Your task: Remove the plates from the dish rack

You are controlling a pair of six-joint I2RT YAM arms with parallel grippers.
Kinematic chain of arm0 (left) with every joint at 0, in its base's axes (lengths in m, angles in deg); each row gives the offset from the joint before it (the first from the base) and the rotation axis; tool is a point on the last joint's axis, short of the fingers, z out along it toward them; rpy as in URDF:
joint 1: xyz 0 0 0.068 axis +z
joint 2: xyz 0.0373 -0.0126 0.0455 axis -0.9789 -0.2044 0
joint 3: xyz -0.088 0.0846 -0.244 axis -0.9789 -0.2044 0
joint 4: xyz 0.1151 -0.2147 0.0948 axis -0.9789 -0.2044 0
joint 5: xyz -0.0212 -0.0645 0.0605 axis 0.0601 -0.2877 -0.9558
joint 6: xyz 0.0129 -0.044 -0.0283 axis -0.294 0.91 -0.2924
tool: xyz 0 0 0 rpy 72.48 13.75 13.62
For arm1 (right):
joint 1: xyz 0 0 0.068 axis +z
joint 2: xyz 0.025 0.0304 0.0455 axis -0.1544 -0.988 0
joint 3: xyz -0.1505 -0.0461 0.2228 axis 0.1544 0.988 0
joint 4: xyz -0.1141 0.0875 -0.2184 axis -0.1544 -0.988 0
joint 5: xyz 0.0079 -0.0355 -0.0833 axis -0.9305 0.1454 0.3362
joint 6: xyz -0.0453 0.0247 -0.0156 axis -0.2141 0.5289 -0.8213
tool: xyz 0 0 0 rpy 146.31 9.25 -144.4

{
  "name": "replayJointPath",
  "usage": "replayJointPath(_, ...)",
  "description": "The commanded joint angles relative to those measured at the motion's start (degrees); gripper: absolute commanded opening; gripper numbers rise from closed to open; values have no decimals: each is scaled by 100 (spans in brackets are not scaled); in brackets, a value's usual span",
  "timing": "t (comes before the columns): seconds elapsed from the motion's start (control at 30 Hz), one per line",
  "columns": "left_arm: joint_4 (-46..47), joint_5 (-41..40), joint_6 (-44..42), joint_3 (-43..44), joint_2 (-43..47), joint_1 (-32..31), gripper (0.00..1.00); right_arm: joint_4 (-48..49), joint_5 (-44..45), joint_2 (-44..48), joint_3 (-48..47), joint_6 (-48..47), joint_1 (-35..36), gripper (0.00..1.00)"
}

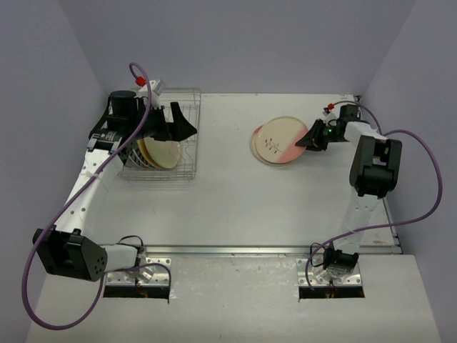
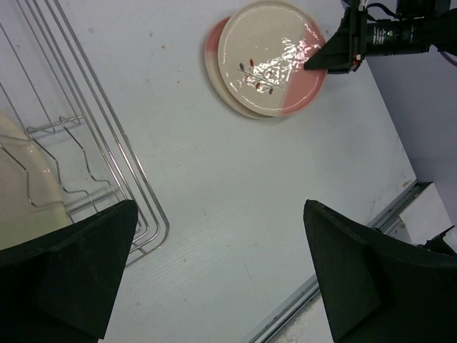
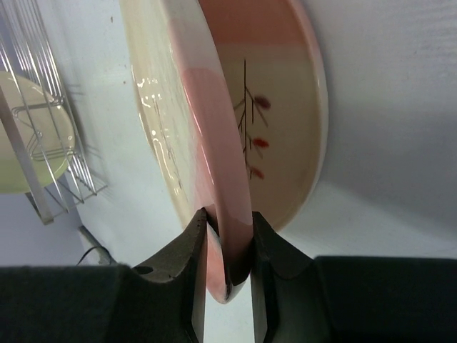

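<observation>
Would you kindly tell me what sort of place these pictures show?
Most likely a robotics lab test cell, not a kitchen: a white table boxed in by plain lavender walls, a left arm and right arm bolted at its near edge, with a dish rack and plates as props.

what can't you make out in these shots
- Plate count in the dish rack: in the top view the left arm covers most of the plates; the left wrist view cuts them off at its edge.
- Whether the gripped plate in the right gripper touches the lower plate: edge-on in right wrist view, too small from above.
</observation>
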Motion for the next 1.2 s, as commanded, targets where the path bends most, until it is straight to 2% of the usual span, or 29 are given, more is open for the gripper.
replayJointPath(0.0,198,168,76,51,168,31,100,-351,-158,330,129,-209,39,0)
replayJointPath(0.2,144,198,80,24,234,31,100,-610,-449,58,-48,-150,46,1)
replayJointPath(0.3,143,181,63,11,252,31,100,-970,-241,-195,-355,-187,48,20)
replayJointPath(0.47,162,157,51,-39,246,31,100,-1002,397,-303,-452,-126,79,55)
replayJointPath(0.7,196,172,62,-65,191,31,100,-1236,1311,-320,-719,-240,152,59)
replayJointPath(0.83,212,163,62,-107,191,31,100,-1297,1988,-210,-752,-226,229,79)
replayJointPath(1.0,234,156,54,-156,175,31,100,-1304,1793,-246,-834,-83,288,87)
replayJointPath(1.17,214,159,-3,-175,182,31,100,-1327,1695,-254,-928,36,493,88)
